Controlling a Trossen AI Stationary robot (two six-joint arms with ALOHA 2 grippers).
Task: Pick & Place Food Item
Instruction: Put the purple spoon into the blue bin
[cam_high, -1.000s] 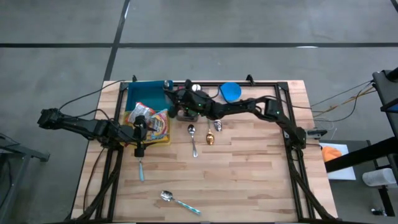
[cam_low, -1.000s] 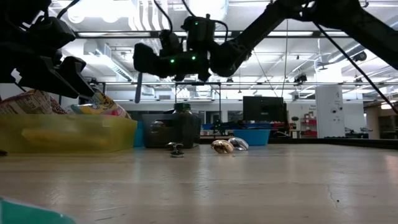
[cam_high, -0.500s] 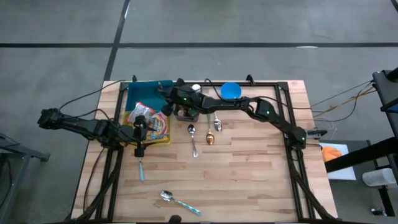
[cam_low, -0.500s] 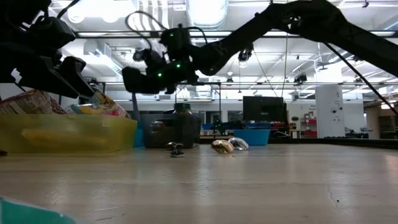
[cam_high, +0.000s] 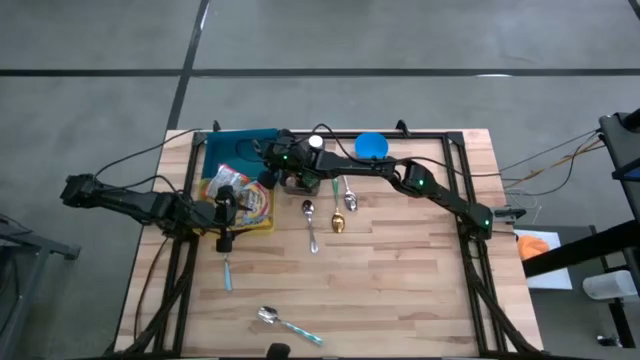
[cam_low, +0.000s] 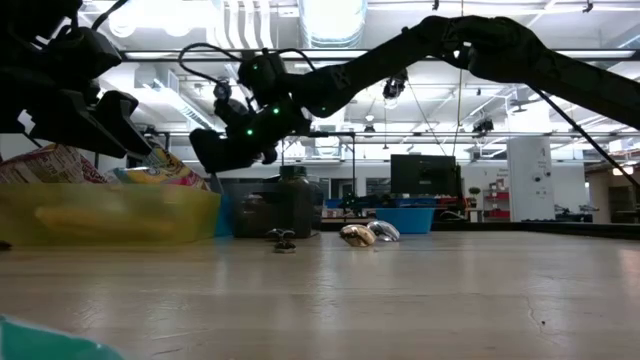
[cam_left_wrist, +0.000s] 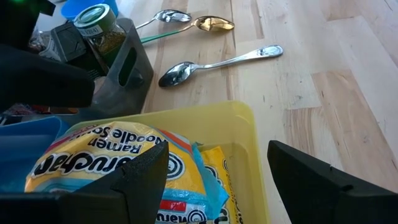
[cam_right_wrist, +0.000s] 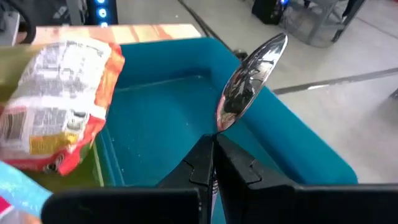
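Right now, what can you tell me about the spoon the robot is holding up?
The spoon is shiny silver metal, with a smooth oval bowl that mirrors the room. The right gripper is shut on its handle, just below the bowl, so the bowl sticks out tilted beyond the fingertips. It hangs in the air over the empty blue bin at the table's far side, touching nothing but the gripper. Most of its handle is hidden.

Yellow ramen packet (cam_left_wrist: 118, 165) in yellow bin (cam_left_wrist: 245, 134), tilted.
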